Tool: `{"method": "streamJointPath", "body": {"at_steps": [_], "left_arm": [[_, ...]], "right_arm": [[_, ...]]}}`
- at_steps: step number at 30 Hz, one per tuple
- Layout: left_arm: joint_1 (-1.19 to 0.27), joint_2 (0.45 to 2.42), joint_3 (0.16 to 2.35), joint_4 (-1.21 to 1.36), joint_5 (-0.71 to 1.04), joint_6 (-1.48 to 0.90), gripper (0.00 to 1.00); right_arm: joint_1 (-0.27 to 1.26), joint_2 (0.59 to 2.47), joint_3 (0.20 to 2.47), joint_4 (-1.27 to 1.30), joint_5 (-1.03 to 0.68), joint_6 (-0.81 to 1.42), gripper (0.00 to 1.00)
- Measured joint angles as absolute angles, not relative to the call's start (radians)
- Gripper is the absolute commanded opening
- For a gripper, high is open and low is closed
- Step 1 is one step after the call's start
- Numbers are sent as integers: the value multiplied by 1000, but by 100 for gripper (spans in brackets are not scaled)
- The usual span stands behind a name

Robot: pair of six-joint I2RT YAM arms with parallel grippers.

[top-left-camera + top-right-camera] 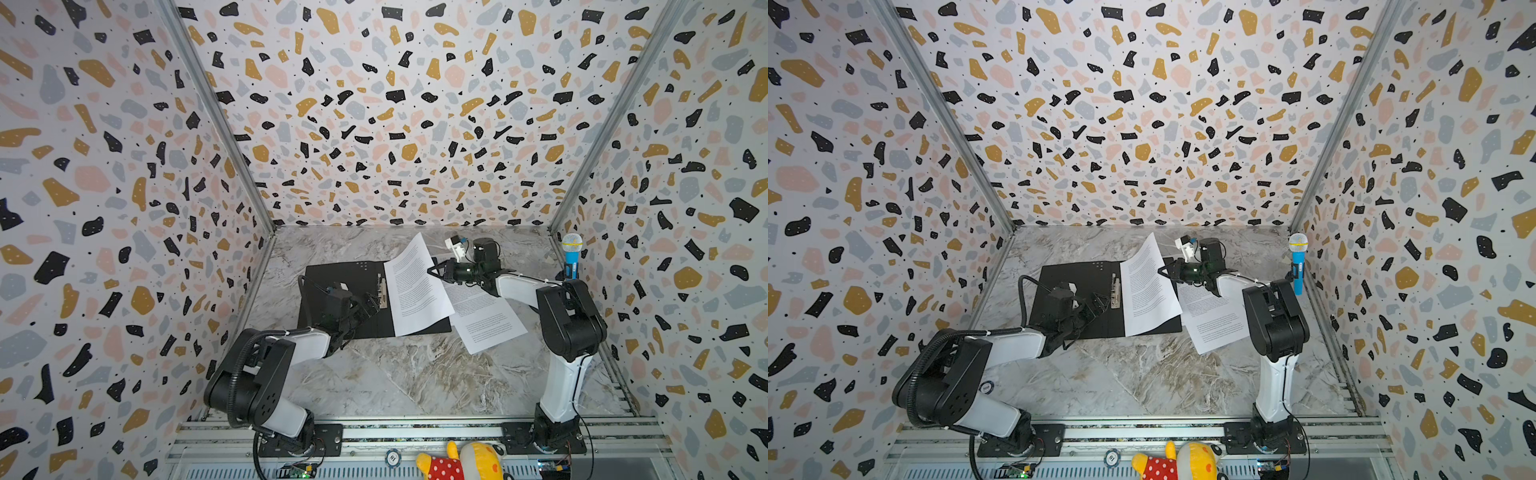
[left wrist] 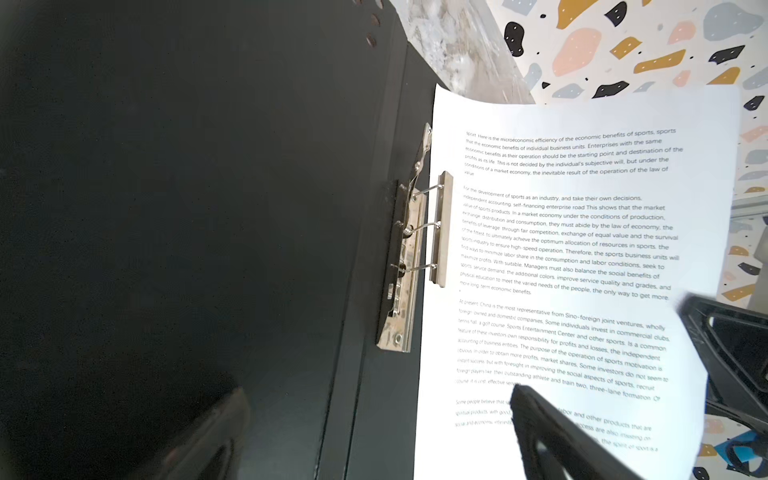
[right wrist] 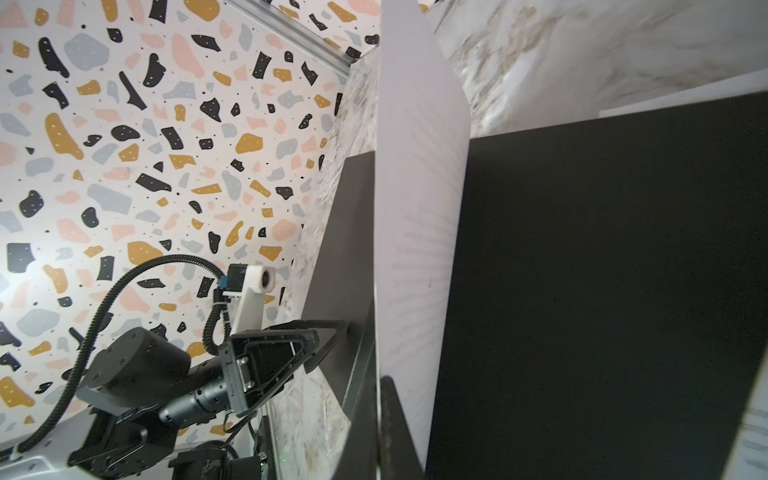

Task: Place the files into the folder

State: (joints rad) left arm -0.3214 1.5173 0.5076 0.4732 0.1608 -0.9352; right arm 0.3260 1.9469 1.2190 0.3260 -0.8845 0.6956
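Files are split: one printed sheet (image 1: pixel 415 286) slants over the right half of the open folder (image 1: pixel 332 276), its long axis parallel to the spine. The remaining sheets (image 1: pixel 486 324) lie flat on the worktop (image 1: pixel 415 382) further right. The right fingers (image 1: pixel 435 273) are clenched on the slanting sheet's outer long edge, holding that side up. Its inner edge sits right at the metal clip (image 2: pixel 415 249), though whether it is tucked under the raised bar cannot be told. The left fingers (image 2: pixel 552 436) are spread wide and empty above the folder, just left of the clip. That arm is the nearer one to work it.
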Motion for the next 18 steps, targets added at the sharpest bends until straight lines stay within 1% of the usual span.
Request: {"method": "streamJointPath", "body": {"at_steps": [6,10,15,18], "left_arm": [[-313,1517,508,499,162,-951,100],[-307,1517,508,504,168,-959,100],[-302,1517,501,518,171,-962,100],[-298,1520,493,540,174,-973,100]], "right_arm": [[340,1916,1283,345,-906,758,0],[356,1916,1332,354,-906,783,0],[385,1917,1341,359,-905,816,0],[416,1931,1391,353,-904,828,0]]}}
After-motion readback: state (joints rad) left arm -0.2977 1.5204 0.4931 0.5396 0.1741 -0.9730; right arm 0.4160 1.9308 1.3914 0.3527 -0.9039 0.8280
